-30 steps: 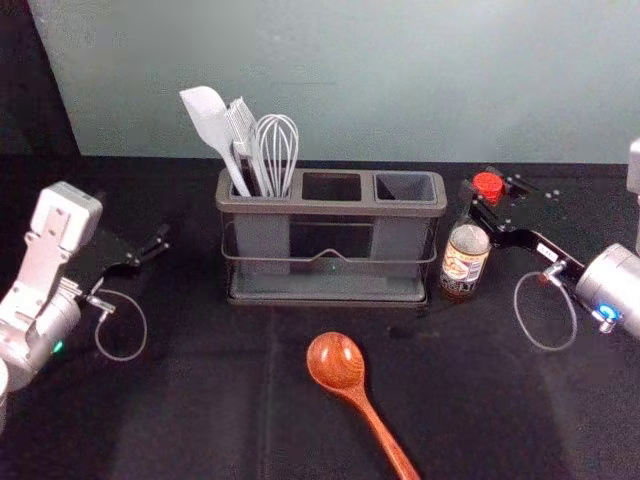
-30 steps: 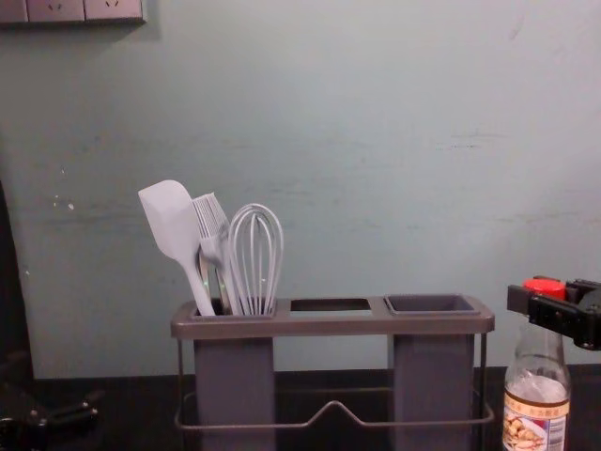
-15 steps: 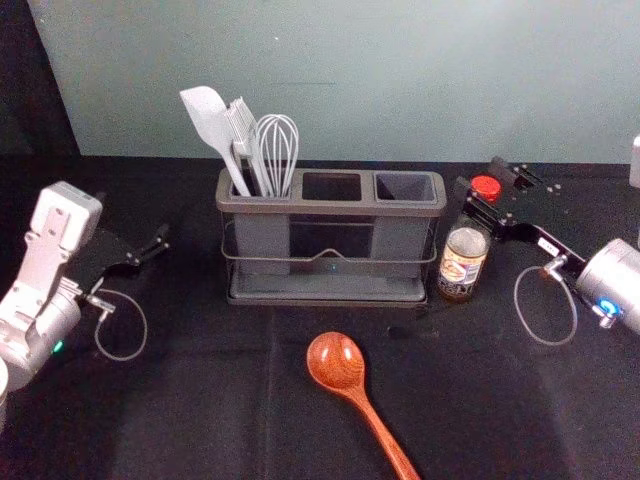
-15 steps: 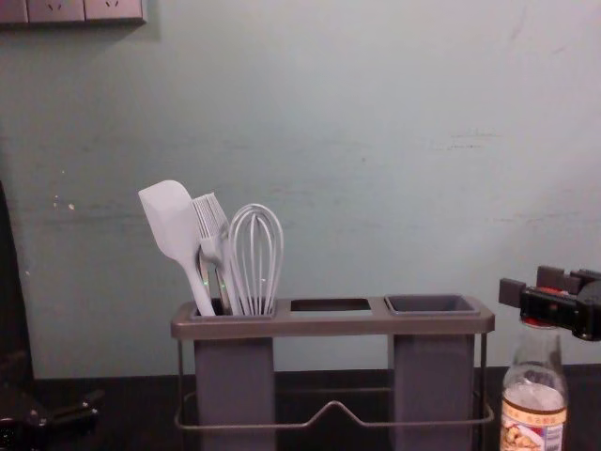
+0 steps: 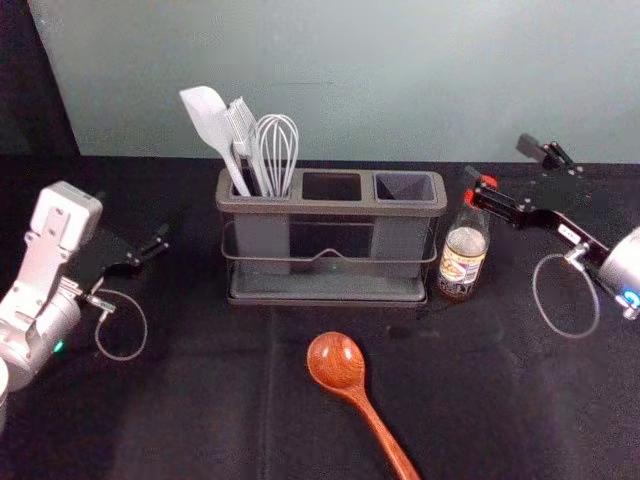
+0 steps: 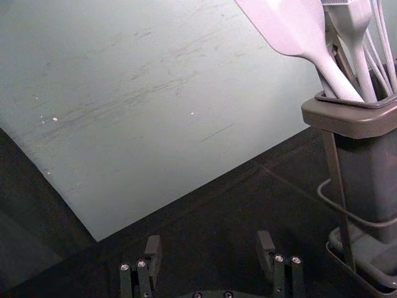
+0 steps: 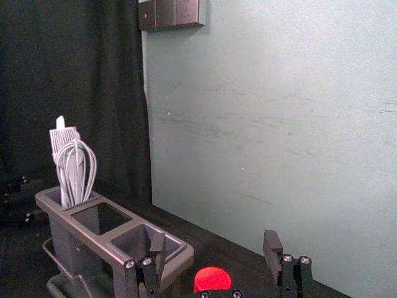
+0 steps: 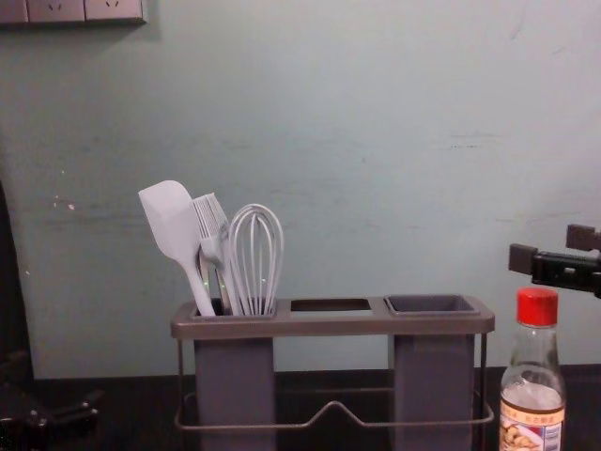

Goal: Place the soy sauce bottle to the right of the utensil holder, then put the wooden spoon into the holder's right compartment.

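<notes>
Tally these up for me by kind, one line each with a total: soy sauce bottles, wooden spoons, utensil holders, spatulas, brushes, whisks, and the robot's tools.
Soy sauce bottle: 1
Wooden spoon: 1
Utensil holder: 1
Spatula: 1
Brush: 1
Whisk: 1
Robot tools: 2, left tool and right tool
Total: 8

Your right gripper (image 5: 498, 160) reaches in from the head view's right side, its fingers (image 7: 273, 251) spread apart with a gap between them. Your left gripper (image 5: 134, 218) is parked at the left side (its two fingers (image 6: 267, 248) stand wide apart too), low in the chest view's corner.
</notes>
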`<state>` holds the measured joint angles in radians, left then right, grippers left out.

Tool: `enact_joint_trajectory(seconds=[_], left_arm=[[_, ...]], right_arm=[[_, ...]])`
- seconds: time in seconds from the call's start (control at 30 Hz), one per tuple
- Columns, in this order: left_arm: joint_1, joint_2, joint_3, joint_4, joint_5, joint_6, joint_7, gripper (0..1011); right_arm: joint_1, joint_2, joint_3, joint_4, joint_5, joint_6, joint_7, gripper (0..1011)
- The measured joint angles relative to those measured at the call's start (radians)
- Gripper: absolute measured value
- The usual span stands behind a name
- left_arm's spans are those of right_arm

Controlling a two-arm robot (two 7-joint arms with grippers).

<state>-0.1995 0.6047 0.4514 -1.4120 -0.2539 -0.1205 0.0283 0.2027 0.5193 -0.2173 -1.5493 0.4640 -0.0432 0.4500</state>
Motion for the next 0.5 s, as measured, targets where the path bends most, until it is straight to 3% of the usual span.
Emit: enact_joint_trajectory(seconds=[0.5], left_arm=[[0.0,0.0,0.0,0.0,0.0,0.0,0.0,1005]], right_arm=[[-0.161,0.078,0.023,-0.184,-0.001,0.015,0.011,1003]])
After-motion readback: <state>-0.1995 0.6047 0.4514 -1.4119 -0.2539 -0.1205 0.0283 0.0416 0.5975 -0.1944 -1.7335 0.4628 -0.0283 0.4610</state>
